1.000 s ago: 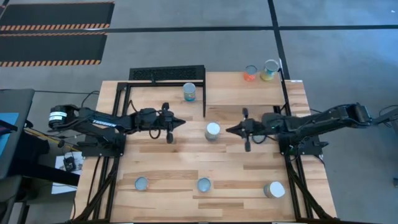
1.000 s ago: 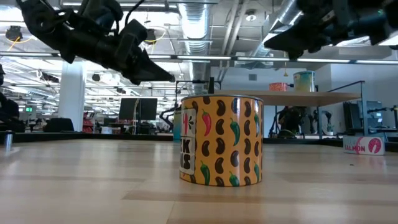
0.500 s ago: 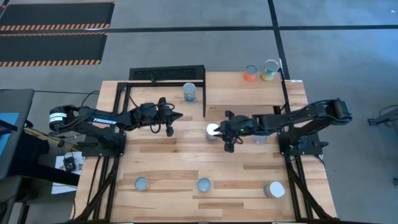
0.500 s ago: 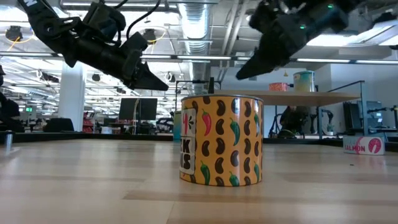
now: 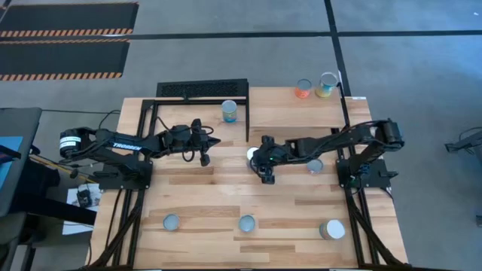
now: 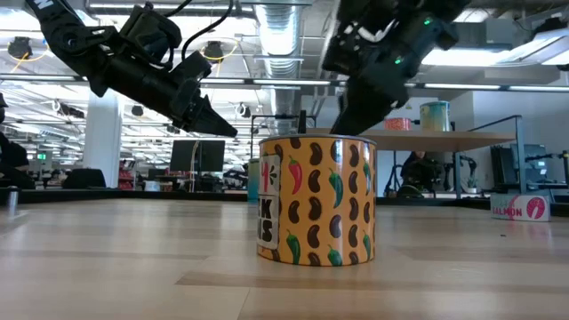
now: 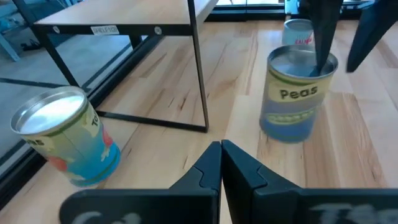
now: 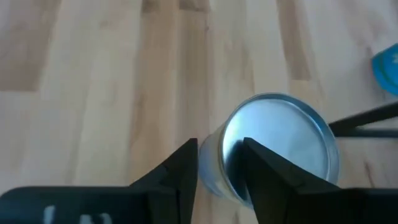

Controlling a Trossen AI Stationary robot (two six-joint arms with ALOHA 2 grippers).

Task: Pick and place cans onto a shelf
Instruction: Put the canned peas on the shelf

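A can labelled Peas (image 5: pixel 254 154) (image 7: pixel 298 93) stands upright at the table's middle. My right gripper (image 5: pixel 261 162) (image 8: pixel 221 165) is open at this can. One finger (image 7: pixel 320 43) is over its silver top (image 8: pixel 283 146) and the other (image 7: pixel 367 31) is outside its wall. My left gripper (image 5: pixel 215 141) (image 7: pixel 221 155) is shut and holds nothing, hovering left of the can. The shelf (image 5: pixel 301 113) is the raised pale board at the far right, and two cans (image 5: pixel 303 89) (image 5: pixel 327 84) stand on it. My right gripper comes at the Peas can slanting down from the table's right, its fingers astride the rim (image 8: pixel 217 152) on the can's near side. I cannot tell whether either finger touches the can. The can stands upright on the table.
A blue can (image 5: pixel 230 111) stands on the table beside the shelf's black post (image 5: pixel 248 124). Another can (image 5: pixel 315 165) sits under the right arm. Three cans (image 5: pixel 172 222) (image 5: pixel 247 223) (image 5: pixel 331 229) stand along the near edge. A black rack (image 5: pixel 202 89) lies at the far edge.
My right gripper has moved toward the table's left and down to the Peas can, and it has opened. My left gripper has drawn back a little toward the far left. The can has not moved.
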